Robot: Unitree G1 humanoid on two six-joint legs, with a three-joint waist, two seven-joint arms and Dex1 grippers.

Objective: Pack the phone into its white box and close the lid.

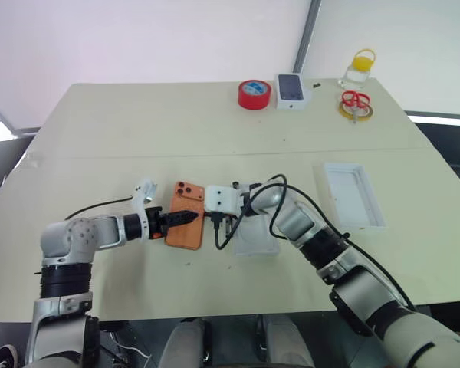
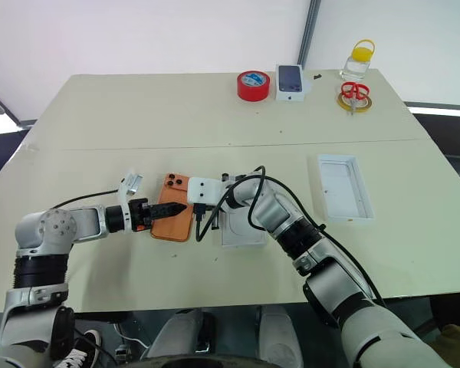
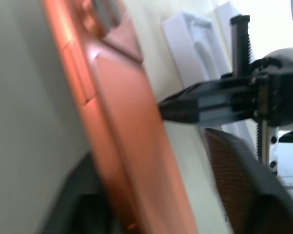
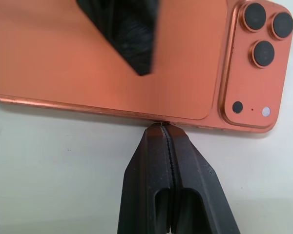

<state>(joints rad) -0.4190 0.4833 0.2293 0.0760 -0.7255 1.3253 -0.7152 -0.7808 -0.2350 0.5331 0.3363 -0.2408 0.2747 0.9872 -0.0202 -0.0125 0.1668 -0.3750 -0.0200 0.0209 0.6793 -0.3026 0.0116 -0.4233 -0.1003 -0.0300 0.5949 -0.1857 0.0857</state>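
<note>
White box: on the table, well to the right of the phone.
Phone: camera side up, between both grippers.
Left gripper: fingers straddling the phone's edge.
Right gripper: pressed together, tips touching the phone's long edge.

Both arms are silver-grey with black joint bands. Black cables loop beside the right gripper, whose fingers are matte black
</note>
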